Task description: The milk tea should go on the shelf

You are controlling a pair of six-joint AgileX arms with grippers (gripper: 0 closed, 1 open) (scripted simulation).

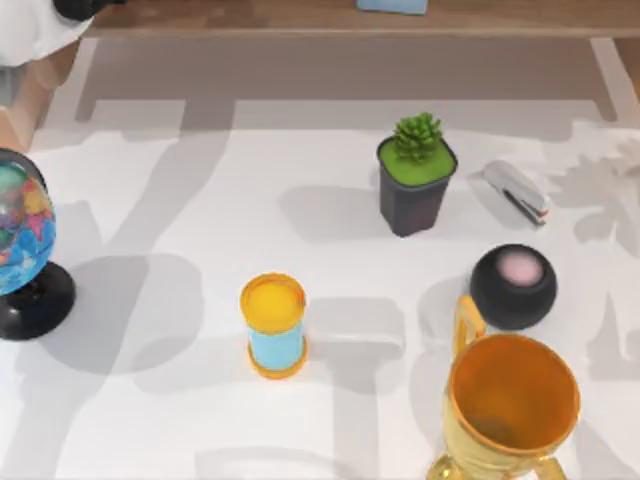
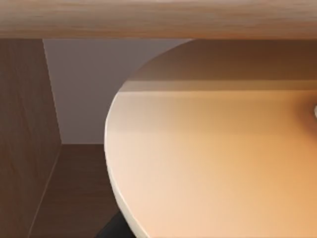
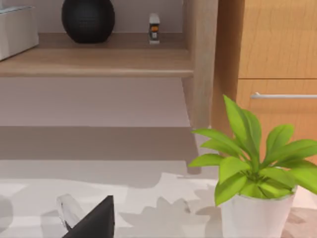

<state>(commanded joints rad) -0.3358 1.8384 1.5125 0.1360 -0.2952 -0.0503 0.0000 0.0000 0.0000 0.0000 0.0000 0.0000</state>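
The milk tea [image 2: 213, 163] is very close in the left wrist view as a broad tan-orange rounded surface. It sits inside the shelf [image 2: 25, 139], with a wooden side support beside it and a board above. My left arm [image 1: 30, 30] reaches in at the top view's far left corner, toward the shelf board [image 1: 300, 18] along the back. A dark edge of my left gripper [image 2: 115, 229] shows beneath the cup. A dark part of my right gripper [image 3: 94, 220] shows low in the right wrist view, apart from the task's things.
On the white table stand a globe [image 1: 20, 240], a yellow-and-blue cylinder [image 1: 274, 325], a dark potted plant [image 1: 416, 175], a stapler [image 1: 516, 190], a black round speaker [image 1: 513, 285] and a gold trophy [image 1: 508, 405]. A white-potted plant [image 3: 252, 193] stands near the shelf's side support.
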